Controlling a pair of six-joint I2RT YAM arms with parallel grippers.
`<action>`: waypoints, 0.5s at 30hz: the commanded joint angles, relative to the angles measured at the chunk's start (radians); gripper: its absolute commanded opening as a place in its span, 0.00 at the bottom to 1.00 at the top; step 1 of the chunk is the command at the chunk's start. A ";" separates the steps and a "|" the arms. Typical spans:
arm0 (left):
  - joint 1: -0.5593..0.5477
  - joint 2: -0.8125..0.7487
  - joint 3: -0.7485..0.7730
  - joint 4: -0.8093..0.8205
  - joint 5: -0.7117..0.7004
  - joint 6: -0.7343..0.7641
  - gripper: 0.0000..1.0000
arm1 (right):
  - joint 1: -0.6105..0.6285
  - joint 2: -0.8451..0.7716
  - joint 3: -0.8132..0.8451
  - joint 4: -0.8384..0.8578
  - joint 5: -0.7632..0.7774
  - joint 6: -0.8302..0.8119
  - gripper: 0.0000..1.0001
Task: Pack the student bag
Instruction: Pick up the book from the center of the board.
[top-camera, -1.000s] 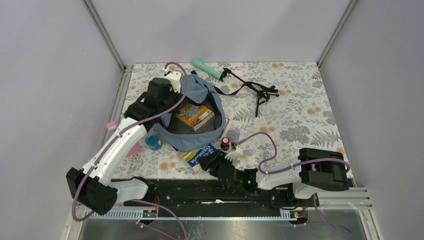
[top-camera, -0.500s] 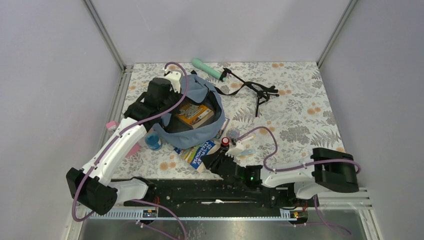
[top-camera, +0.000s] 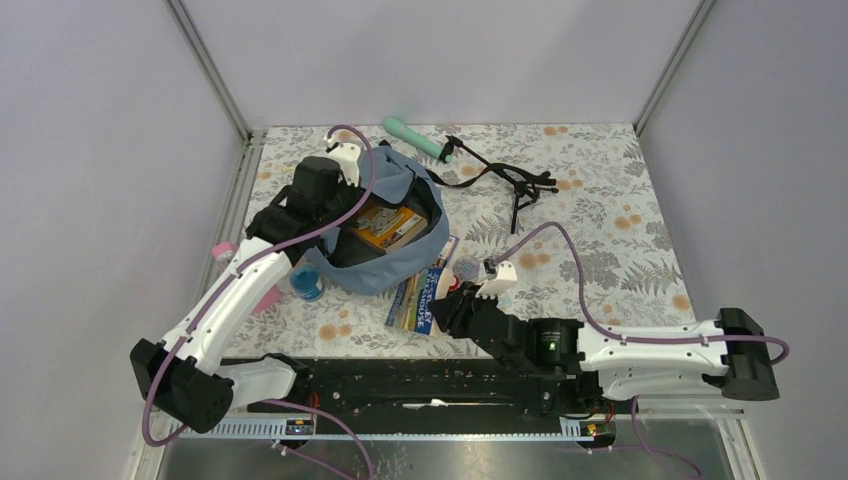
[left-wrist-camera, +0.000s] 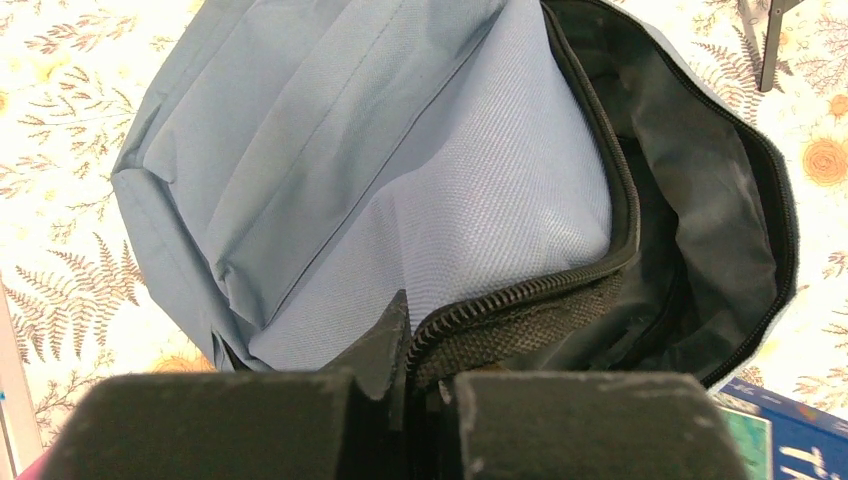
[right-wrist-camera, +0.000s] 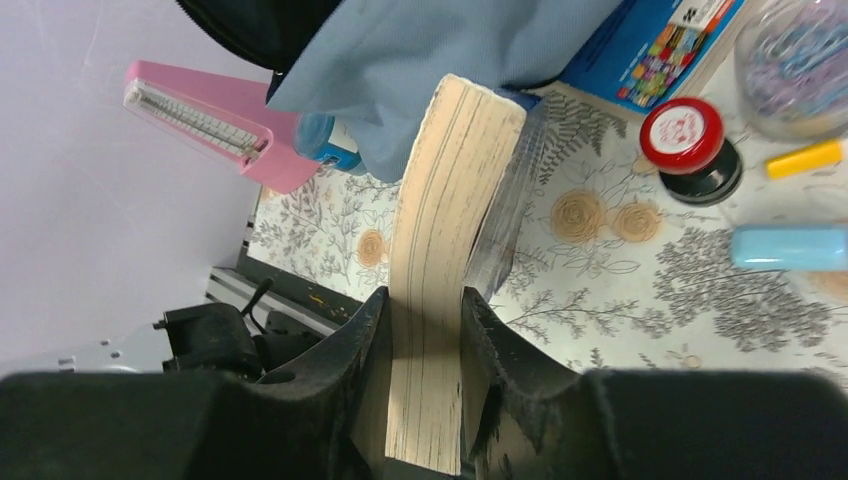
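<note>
Book (right-wrist-camera: 440, 230) clamped in right hand (right-wrist-camera: 420, 305), touching student bag (right-wrist-camera: 440, 50); left hand (left-wrist-camera: 405, 345) pinches its rim.

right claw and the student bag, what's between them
a thick book, pinched in the right claw, far end meeting the student bag; right wrist view shows it

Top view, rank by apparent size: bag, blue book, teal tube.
1. bag, by far the largest.
2. blue book, tilted, so its cover is not seen full face.
3. teal tube, about as long as the book but much thinner.
</note>
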 joint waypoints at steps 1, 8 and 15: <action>0.000 -0.051 0.001 0.078 -0.027 0.008 0.00 | -0.006 -0.103 0.108 -0.021 0.099 -0.165 0.00; 0.000 -0.051 0.006 0.072 -0.052 0.014 0.00 | -0.005 -0.210 0.196 -0.129 0.068 -0.372 0.00; 0.000 -0.042 0.002 0.072 -0.065 0.020 0.00 | -0.039 -0.198 0.272 -0.129 -0.016 -0.409 0.00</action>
